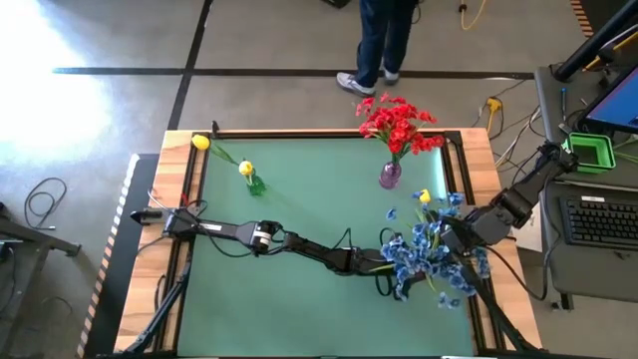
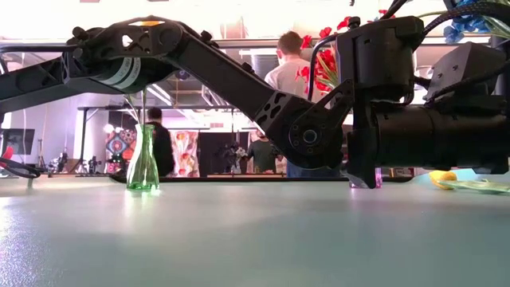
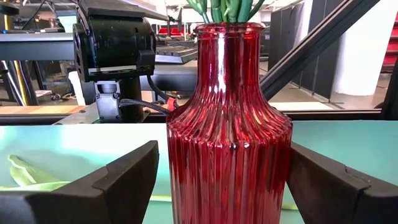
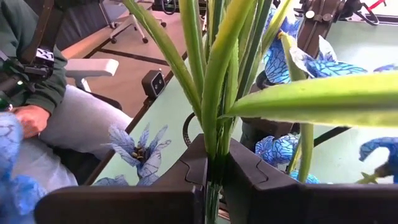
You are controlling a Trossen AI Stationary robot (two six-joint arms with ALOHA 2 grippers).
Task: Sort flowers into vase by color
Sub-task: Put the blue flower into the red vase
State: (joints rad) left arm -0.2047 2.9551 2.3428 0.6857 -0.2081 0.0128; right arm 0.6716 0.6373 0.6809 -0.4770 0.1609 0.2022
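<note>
1. Right gripper [image 4: 214, 171]: jaws clamped on a green stem, among the blue flowers [image 1: 434, 254] at the table's [image 1: 299, 299] right side.
2. Left gripper [image 3: 217, 180]: jaws apart, straddling the ribbed red vase [image 3: 227, 143] that already holds stems.
3. Done, judging by layout: red flowers [image 1: 397, 125] in the purple vase [image 1: 390, 177]; one yellow flower [image 1: 246, 170] in the green vase [image 1: 256, 185].
4. Left: one yellow flower at [image 1: 200, 143] the table's right side lies loose.
</note>
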